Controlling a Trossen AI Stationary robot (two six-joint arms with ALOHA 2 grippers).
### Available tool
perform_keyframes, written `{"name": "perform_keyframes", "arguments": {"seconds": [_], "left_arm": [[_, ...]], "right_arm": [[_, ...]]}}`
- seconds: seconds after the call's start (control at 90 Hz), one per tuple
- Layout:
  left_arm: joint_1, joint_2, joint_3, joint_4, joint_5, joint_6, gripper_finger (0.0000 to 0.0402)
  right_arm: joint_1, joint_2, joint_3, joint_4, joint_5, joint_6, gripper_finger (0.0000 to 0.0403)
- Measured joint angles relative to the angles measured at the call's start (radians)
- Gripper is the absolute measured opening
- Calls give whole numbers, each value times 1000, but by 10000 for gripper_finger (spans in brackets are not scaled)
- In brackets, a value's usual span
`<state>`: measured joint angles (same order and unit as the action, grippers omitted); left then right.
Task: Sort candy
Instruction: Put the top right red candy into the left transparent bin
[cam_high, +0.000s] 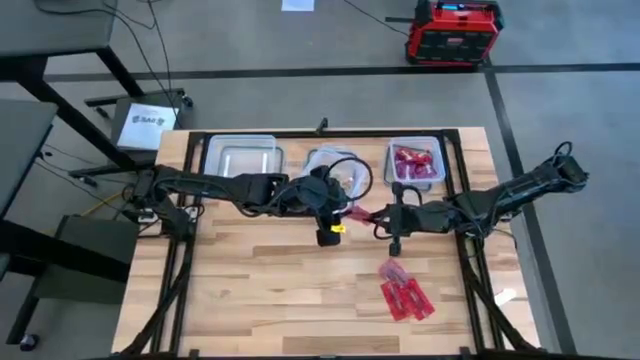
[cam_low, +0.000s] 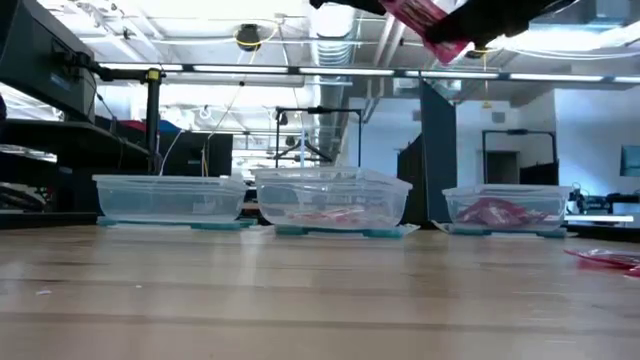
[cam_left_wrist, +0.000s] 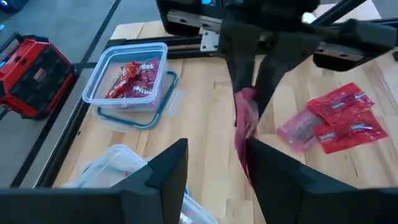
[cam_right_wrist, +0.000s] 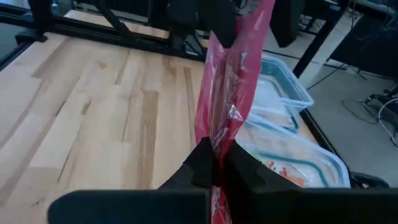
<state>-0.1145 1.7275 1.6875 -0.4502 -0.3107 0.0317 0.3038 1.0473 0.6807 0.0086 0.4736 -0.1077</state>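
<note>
The step in hand looks like a handover in mid-air: a pink candy packet (cam_right_wrist: 233, 81) hangs between the two arms above the middle of the wooden table (cam_high: 250, 290), just in front of the middle container (cam_high: 335, 170). On the left, the left arm reaches in from the table's left edge, stretched low and nearly level across the boards, and the left gripper (cam_high: 335, 212) sits close to the packet; in its own wrist view its fingers stand apart with the packet beyond them, so it grips nothing that I can see. The empty-looking left container (cam_high: 243, 158) lies behind that arm. To the right, the right arm comes in from the far right edge, elbow raised, and the right gripper (cam_right_wrist: 219, 163) has its fingers pinched together on the packet's lower end. Farther right, the right container (cam_high: 415, 163) already holds red packets, and a loose cluster of red candy packets (cam_high: 405, 295) lies on the table nearer the front. Next, I judge, the packet must go over the proper container and be released, though which container suits it is hard to tell
</note>
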Motion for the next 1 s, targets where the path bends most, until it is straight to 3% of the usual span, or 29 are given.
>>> {"name": "perform_keyframes", "arguments": {"seconds": [0.167, 0.311, 0.522, 0.656, 0.822, 1.0], "left_arm": [[-1, 23, 1, 73, 186, -37, 146], [-1, 43, -3, 99, 169, 14, 134], [19, 44, -3, 108, 148, 12, 40], [26, 45, -3, 102, 133, 37, 14], [29, 46, -4, 58, 136, 28, 22], [30, 47, -5, 44, 173, 5, 81]], "right_arm": [[-19, 6, 0, 29, -1, -9, 0], [-10, 7, -2, 38, 0, -21, 0], [4, 7, -3, 53, -2, -21, 0], [5, 7, -3, 63, -11, -26, 0], [5, 7, -2, 56, -16, -33, 0], [5, 7, -1, 58, -15, -36, 0]]}}
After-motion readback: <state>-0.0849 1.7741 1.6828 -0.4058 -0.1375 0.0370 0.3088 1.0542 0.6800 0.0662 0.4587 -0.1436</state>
